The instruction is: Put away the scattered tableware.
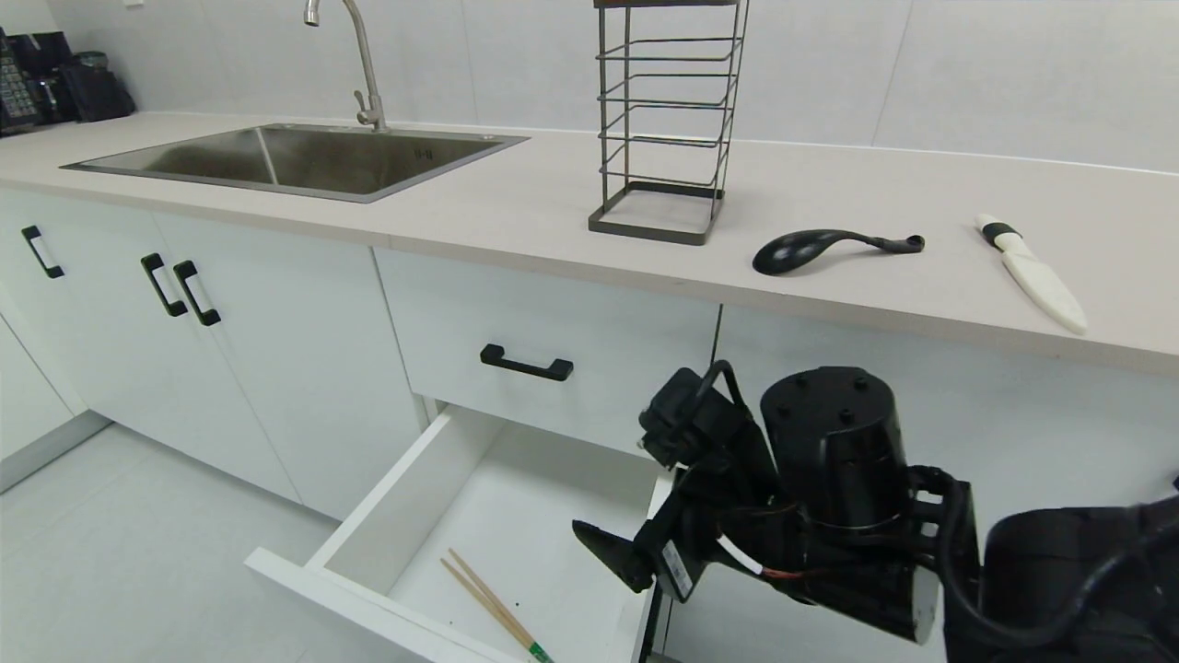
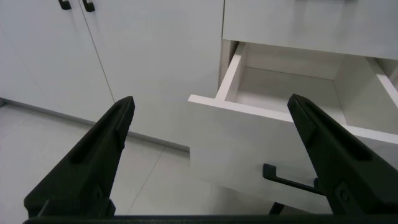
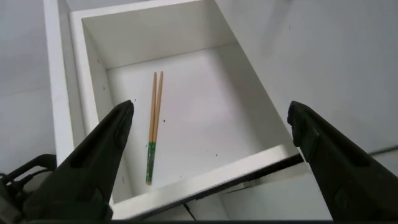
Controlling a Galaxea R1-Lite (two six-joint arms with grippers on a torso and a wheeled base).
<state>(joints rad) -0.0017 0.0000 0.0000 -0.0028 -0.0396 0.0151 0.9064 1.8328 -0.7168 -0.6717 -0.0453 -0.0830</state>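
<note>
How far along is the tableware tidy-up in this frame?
Done: the chopsticks lie in the open drawer. In hand: nothing; the right end effector hangs open over the drawer. Left: the black spoon and white knife lie on the counter, and the drawer is not yet shut.

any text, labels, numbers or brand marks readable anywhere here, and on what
No text here can be read.
Sink: small dark mark on the inner wall, too small to read.
Chopsticks: green ends, no print can be made out.
Right hand: white tag on it in the head view, too small to read.
</note>
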